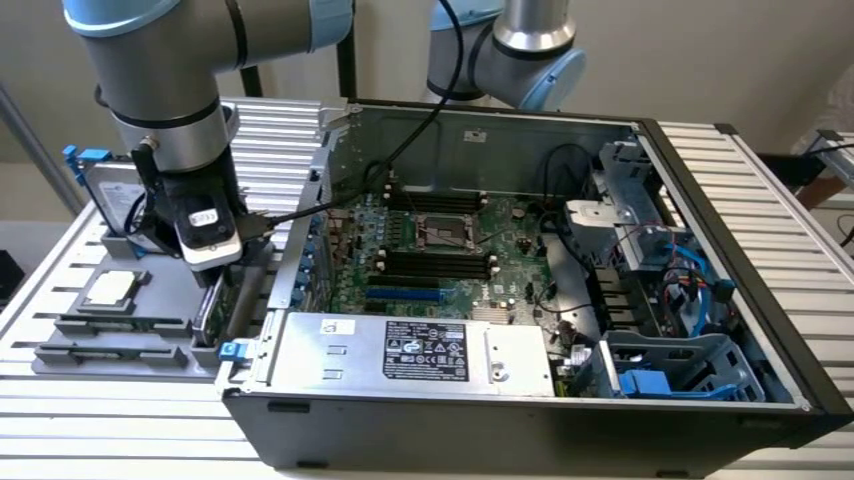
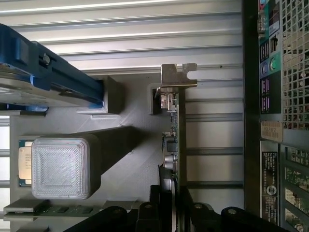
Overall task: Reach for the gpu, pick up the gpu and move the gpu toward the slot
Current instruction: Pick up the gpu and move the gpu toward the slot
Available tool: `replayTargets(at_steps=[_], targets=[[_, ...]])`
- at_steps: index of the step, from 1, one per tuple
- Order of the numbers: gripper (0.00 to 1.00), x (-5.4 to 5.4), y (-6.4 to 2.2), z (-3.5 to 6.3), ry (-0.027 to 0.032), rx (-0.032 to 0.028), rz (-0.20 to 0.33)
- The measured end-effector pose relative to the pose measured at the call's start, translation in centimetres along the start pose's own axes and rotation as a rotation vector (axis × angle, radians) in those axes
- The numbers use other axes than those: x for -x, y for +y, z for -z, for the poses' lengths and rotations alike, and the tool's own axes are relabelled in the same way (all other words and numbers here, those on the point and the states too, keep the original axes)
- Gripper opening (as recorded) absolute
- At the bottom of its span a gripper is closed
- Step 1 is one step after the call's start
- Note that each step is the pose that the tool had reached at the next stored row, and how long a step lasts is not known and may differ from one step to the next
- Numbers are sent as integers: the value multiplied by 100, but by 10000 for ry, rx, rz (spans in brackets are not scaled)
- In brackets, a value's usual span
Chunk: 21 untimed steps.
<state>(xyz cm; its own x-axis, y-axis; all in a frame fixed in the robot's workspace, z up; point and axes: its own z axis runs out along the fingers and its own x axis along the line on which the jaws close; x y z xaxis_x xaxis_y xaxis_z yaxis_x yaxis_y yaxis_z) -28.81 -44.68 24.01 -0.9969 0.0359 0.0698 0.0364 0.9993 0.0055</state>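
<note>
The gpu (image 2: 177, 140) stands on edge in a groove of the grey holder (image 1: 160, 305), presumably so that its thin upper edge is free to be taken from above, and the gripper (image 1: 218, 262) is lowered straight onto that edge, with the card directly beneath and in line with it. The card looks seated in the groove, not lifted, so I judge the work to be at the grasp and not at the carry. The tool has closed on the card, not merely bracketed it. The open computer case (image 1: 747, 300) lies just beside the tool on the exterior view's right, and the blue expansion slot (image 1: 404, 295) on the motherboard (image 1: 454, 250) sits well apart from the tool, deeper inside the case. On the tool's far side from the case rest the hard drive (image 1: 114, 185) in its blue frame and, nearer the camera, the small square chip (image 1: 110, 290). The exterior view gives the layout, holder against case and slot inside, but shows the card as little more than a dark sliver under the tool. The wrist view looks along the card's length: there the green board edge, its small components and the silver end bracket (image 2: 178, 76) at the end farthest from the tool are plain, and the card runs centred into the tool
</note>
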Motion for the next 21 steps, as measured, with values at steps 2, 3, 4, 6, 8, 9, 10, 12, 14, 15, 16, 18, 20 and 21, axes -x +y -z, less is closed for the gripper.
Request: replayTargets(at_steps=[2,3,4,6,8,9,10,12,14,15,16,18,20,21], targets=[[27,0,0,-1,20,-6,-6],[27,0,0,-1,29,-9,-5],[26,1,0,-1,32,-10,-5],[26,1,0,-2,32,-8,-5],[26,1,0,-2,32,-8,-5],[26,1,0,-2,33,-8,-5],[26,1,0,-2,32,-8,1],[26,0,0,-2,32,-10,45],[26,-2,0,-2,33,-19,170],[26,-3,0,-3,33,-23,231],[26,-3,0,-3,33,-24,239],[26,-4,0,-2,33,-25,239],[26,-4,0,-2,33,-22,190],[26,-5,0,-2,34,-16,101]])
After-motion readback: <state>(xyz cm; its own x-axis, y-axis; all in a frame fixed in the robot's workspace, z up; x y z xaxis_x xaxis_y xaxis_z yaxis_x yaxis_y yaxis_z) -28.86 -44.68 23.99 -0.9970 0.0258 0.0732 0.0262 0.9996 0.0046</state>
